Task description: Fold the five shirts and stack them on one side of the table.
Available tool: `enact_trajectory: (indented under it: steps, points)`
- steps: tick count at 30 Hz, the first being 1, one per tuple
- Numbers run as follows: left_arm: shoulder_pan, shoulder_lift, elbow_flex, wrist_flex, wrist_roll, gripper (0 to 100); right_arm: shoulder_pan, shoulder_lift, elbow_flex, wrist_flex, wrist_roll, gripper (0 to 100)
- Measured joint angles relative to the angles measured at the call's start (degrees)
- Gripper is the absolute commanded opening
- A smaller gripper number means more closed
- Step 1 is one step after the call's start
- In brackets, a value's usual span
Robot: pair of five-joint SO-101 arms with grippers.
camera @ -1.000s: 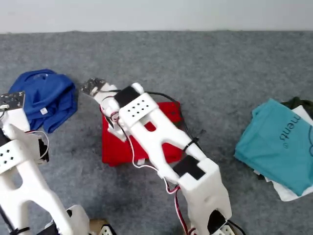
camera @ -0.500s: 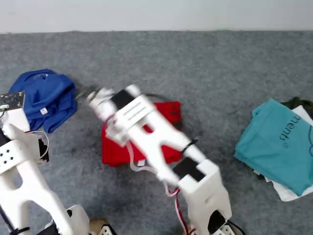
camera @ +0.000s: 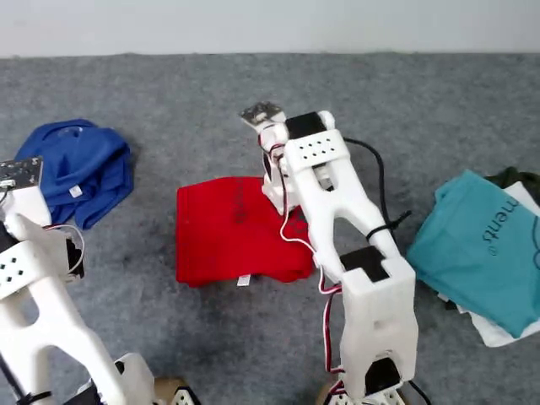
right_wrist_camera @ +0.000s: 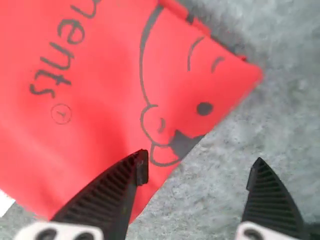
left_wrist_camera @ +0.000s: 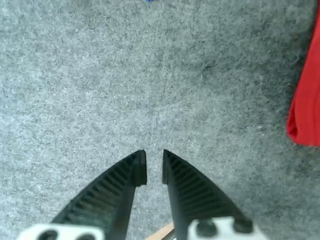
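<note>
Basically, found red shirt (camera: 228,228) folded into a flat rectangle at centre of high view, on grey table (camera: 380,110), long axis running left-right across frame. Saw R gripper (right_wrist_camera: 200,167) spread wide w/ nothing in it, poised at that shirt's upper-right corner: one finger (right_wrist_camera: 122,187) over red cloth, the other over bare table, corner edge betw. them. Couldn't tell whether touching cloth or just above it. Noted L gripper (left_wrist_camera: 154,167) all but closed, only a slit betw. tips, holding nothing, over bare table w/ red shirt's edge at far right of its own frame. Placed L arm (camera: 34,287) at lower left of high view, apart from shirt; R arm (camera: 329,202) right over it, so plainly the nearer. Spotted teal shirt (camera: 477,249) topping a pile (camera: 499,334) at right edge; blue shirt (camera: 80,169) crumpled at upper left, not yet folded. Judged next move as a pinch on that corner, then a drag rightward to the pile, i.e. along shirt's long axis, away from L arm. Reckoned main risk as fold opening up if gripped by one layer only.
</note>
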Motion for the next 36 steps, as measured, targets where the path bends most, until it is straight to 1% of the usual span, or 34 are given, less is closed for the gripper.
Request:
enact_trajectory:
  steps: [8,14,20,24,25,30,36]
  points:
    - [0.0,0.0,0.1,0.0,0.0,7,-0.5,6.5,-0.1,-1.1,0.0,30.8]
    - [0.0,0.0,0.1,0.0,0.0,7,-2.5,10.5,-0.2,-4.0,0.0,16.2]
    - [0.0,0.0,0.1,0.0,0.0,7,-2.5,11.6,-0.9,-4.9,0.0,11.0]
    - [0.0,0.0,0.1,0.0,0.0,7,-2.5,11.7,-0.9,-5.2,0.0,1.3]
    - [0.0,0.0,0.1,0.0,0.0,7,-2.5,11.7,-0.9,-5.5,0.0,0.5]
    - [0.0,0.0,0.1,0.0,0.0,7,-1.5,11.7,-0.9,-5.9,0.1,0.9]
    - [0.0,0.0,0.1,0.0,0.0,7,3.5,11.7,-0.9,-6.0,0.1,0.9]
